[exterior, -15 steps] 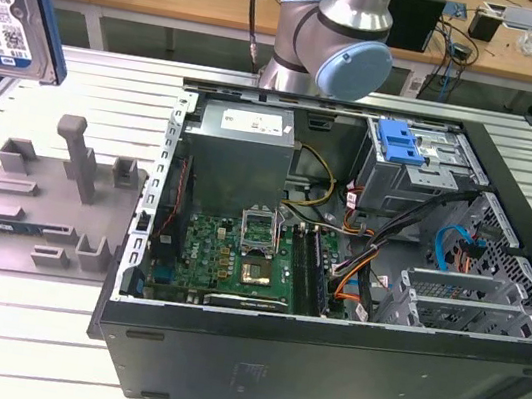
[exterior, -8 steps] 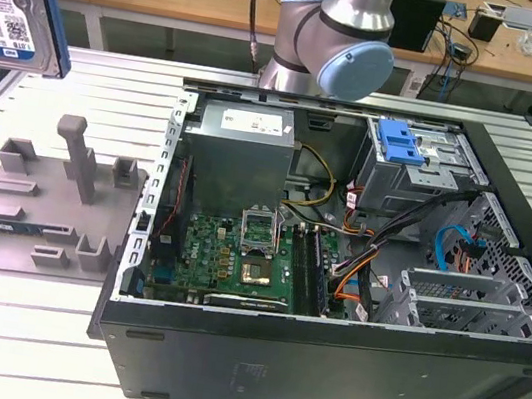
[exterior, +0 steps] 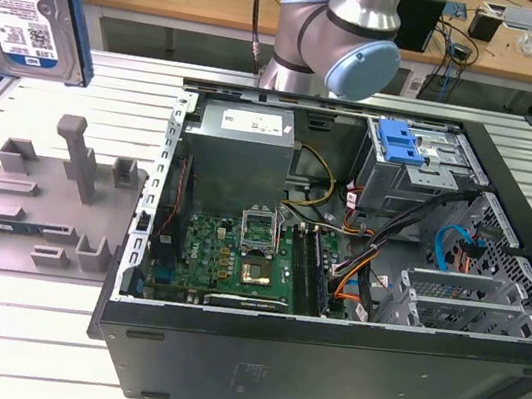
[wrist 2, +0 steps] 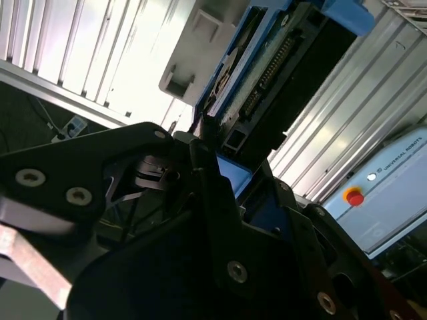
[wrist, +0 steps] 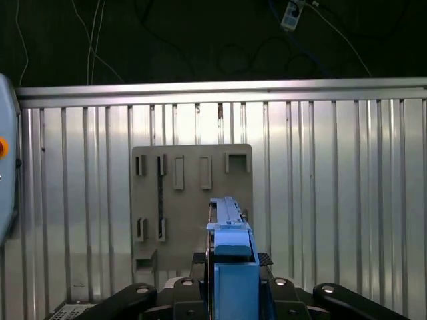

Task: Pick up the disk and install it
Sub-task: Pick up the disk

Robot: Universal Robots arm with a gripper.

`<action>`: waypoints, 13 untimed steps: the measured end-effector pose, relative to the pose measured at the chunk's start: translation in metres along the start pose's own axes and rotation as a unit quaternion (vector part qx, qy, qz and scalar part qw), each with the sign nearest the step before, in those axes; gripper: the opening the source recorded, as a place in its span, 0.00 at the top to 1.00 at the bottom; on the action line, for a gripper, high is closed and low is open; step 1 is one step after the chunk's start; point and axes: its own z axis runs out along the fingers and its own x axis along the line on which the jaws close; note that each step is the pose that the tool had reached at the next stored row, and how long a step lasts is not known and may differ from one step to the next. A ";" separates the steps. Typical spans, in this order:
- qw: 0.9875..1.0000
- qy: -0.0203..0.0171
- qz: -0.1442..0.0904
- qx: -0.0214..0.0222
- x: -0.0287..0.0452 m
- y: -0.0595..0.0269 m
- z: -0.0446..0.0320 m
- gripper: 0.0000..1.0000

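My gripper (wrist: 231, 261) holds the disk (wrist: 230, 227) tight, edge-on between my jaws, up in the air. My fingers (wrist: 264, 258) hide the end I hold. Farther off, the grey slotted plate (wrist: 193, 200) lies on the ribbed table (wrist: 333, 200).

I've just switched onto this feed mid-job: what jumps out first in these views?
The disk in its blue carrier, held up at the exterior view's upper left, clamped in the gripper in the first wrist view. Next, the open computer case at centre, motherboard exposed. A grey fixture board lies on the table at the exterior view's left, below the disk.
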 end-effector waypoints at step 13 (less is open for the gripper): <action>1.000 -0.004 0.000 0.000 0.0294 -0.0481 -0.0064 0.64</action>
